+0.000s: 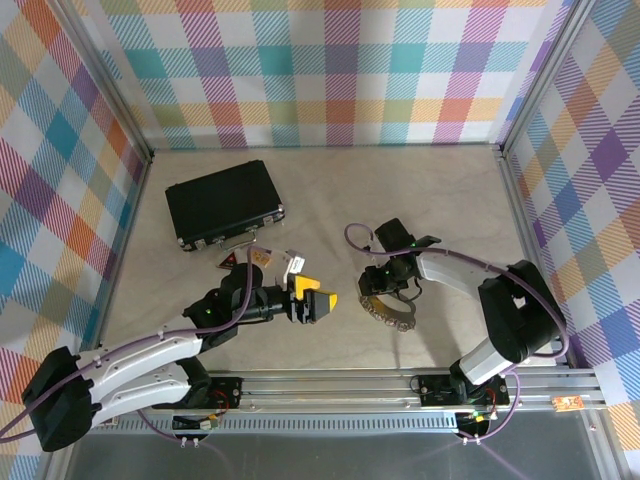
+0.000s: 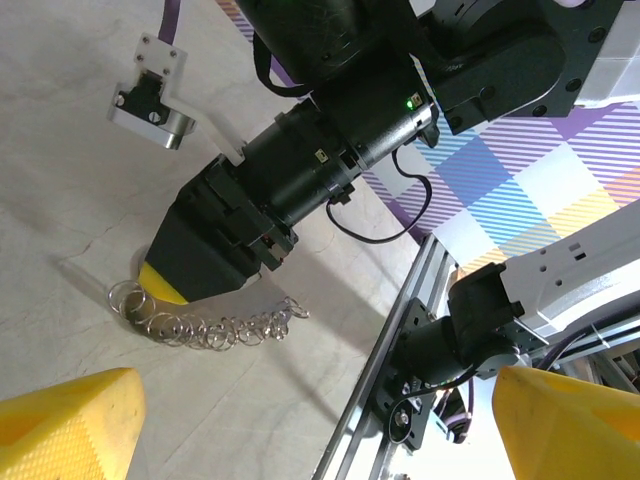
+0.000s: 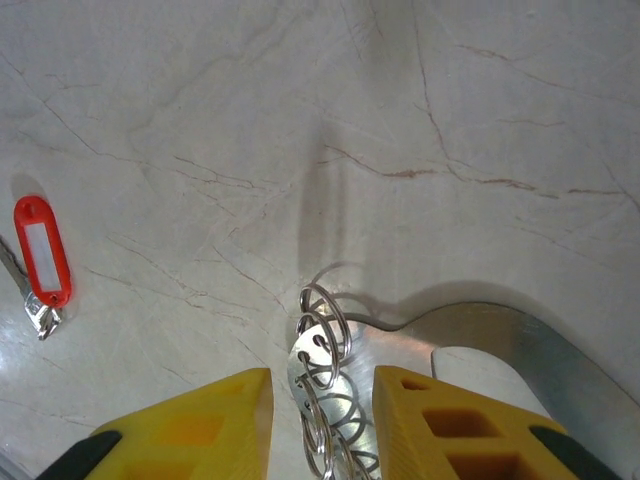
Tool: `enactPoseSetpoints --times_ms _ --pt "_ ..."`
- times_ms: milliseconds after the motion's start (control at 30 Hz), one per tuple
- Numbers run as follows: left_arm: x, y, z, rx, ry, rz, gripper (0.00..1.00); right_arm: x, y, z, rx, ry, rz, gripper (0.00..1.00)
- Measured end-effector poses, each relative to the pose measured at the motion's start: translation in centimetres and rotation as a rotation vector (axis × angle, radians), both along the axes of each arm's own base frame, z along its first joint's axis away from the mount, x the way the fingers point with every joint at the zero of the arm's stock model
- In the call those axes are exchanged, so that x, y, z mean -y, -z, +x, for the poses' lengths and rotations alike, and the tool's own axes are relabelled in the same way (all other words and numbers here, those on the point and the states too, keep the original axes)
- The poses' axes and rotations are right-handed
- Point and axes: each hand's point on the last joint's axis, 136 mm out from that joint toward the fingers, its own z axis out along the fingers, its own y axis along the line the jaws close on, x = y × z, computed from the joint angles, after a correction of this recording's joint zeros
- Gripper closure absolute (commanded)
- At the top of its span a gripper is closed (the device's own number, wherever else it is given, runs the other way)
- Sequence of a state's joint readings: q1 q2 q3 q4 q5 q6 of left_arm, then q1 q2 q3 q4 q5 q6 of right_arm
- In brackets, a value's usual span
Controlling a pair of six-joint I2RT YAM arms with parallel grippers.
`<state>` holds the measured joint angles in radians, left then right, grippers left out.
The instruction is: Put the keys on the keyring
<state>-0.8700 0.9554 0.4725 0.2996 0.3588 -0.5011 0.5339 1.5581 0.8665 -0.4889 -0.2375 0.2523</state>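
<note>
Where the right pincer (image 3: 322, 400) comes down onto the desk (image 1: 330, 190), its two yellow fingers (image 3: 200, 420) stand close on either side of the row of small rings along the edge of the keyring (image 3: 325, 350). Slim gaps seem to show at each side, and I cannot tell whether the fingers actually pinch the rings. The ring's flat grey loop curves away to the right of the fingers, lying on the pale marbled top. Off to the left in the right wrist view lies the key (image 3: 42, 250), its red tag flat on the desk and its small silver blade at the lower end, well apart from the ring and touching neither pincer. Seen from above, the left pincer (image 1: 315, 297) sits just left of the ring, spread wide with nothing between its yellow fingers, pointing across at the right one. Farther back on the left lies a black case (image 1: 222, 203), with a few small tags (image 1: 262, 257) just in front of it.
</note>
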Motion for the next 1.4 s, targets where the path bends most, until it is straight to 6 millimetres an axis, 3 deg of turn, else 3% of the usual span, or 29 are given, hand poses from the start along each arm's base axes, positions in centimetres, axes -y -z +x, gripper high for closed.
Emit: enactPoseSetpoints --times_ms 367,700,967,1100,1400 --pt "0.2 1.4 -0.5 0.001 0.019 -0.005 0.11 0.0 0.5 0.8 0.002 -0.009 0.005 0.76" --pt "0.1 0.3 -0.6 0.028 0.021 -0.038 0.1 -0.7 1.0 1.3 -0.014 -0.021 0.014 0.8" --pt "0.0 0.3 -0.7 0.031 0.02 -0.04 0.05 -0.9 1.2 1.2 -0.024 -0.025 0.026 0.79" --pt "0.0 0.3 -0.7 0.03 0.021 -0.04 0.03 -1.2 1.2 1.1 -0.027 -0.026 0.044 0.7" --pt "0.0 0.3 -0.7 0.031 0.02 -0.04 0.02 -0.9 1.1 -0.2 -0.053 -0.014 0.068 0.7"
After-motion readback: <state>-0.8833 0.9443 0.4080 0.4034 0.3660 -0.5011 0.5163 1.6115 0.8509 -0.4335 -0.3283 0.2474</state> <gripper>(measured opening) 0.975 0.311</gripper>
